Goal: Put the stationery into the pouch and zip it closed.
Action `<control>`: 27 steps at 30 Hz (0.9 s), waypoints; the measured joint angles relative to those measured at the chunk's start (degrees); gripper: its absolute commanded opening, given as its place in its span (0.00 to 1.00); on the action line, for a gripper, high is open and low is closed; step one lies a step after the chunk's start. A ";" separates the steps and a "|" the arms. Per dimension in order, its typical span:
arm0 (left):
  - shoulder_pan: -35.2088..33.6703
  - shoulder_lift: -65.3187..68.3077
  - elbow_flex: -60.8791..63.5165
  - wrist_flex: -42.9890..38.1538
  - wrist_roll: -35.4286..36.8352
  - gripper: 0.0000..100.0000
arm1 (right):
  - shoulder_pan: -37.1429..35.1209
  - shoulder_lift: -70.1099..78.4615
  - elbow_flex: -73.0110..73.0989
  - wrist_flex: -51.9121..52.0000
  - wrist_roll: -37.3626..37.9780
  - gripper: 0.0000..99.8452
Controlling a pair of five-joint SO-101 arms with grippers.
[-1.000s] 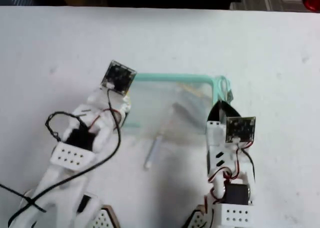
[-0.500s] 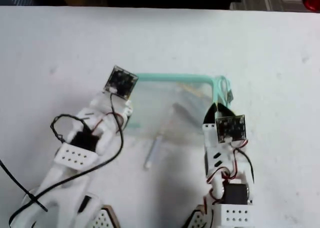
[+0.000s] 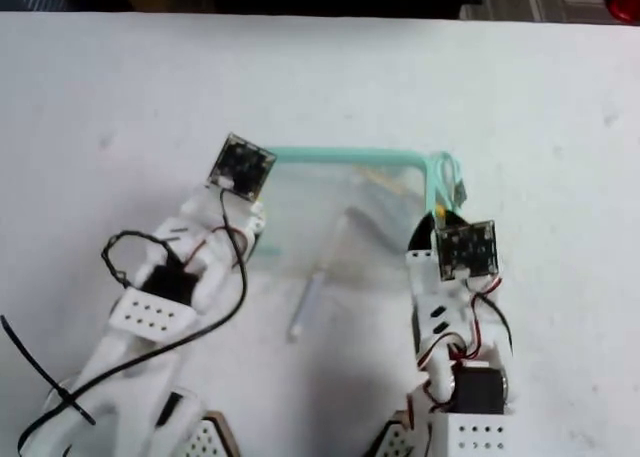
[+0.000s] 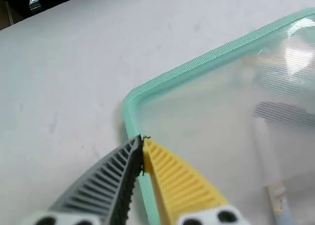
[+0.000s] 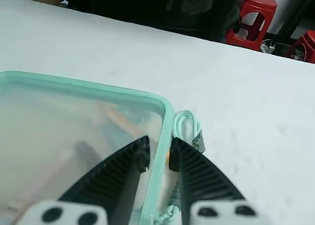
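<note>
On the white bench [image 3: 120, 87], the left pincer [image 4: 141, 142] was closed tight on the teal border at the pouch's left corner. The clear pouch [image 3: 340, 157] lay flat between the two arms. Inside it showed stationery [image 5: 118, 119], too blurred to name. A white pen [image 3: 306, 305] lay at its near side; whether it was wholly inside could not be told. The right pincer [image 5: 157, 153] stood narrow, its jaws either side of the pouch's right border. A teal loop [image 5: 186, 122] lay just beside it.
</note>
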 measured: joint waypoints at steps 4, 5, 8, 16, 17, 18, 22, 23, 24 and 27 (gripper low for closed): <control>0.00 0.00 0.00 0.00 0.00 0.02 | 0.97 13.45 -10.11 1.76 -0.18 0.07; 0.00 0.00 0.09 -0.18 0.00 0.02 | 1.85 17.49 -13.36 3.25 -0.18 0.07; 0.00 0.00 1.14 -0.18 0.00 0.02 | 6.33 30.95 -24.88 9.05 -0.18 0.07; 0.00 0.00 1.14 -0.97 0.00 0.02 | 14.07 63.91 -44.22 17.32 -0.18 0.13; 0.00 0.00 1.14 -1.41 0.00 0.02 | 14.07 67.43 -45.19 17.32 -0.18 0.15; 0.00 0.00 1.14 -1.58 0.00 0.02 | 14.07 70.86 -46.33 17.32 -0.18 0.16; 0.00 0.00 1.14 -1.58 0.00 0.02 | 14.07 83.34 -50.99 17.32 -0.18 0.17; 0.00 0.00 1.14 -1.58 0.00 0.02 | 14.07 85.71 -52.04 17.32 -0.18 0.17; 0.00 0.00 1.14 -1.58 0.00 0.02 | 14.07 88.18 -53.01 17.32 -0.18 0.17; 0.00 0.00 1.14 -1.58 0.00 0.02 | 14.07 94.33 -56.26 17.32 -0.18 0.17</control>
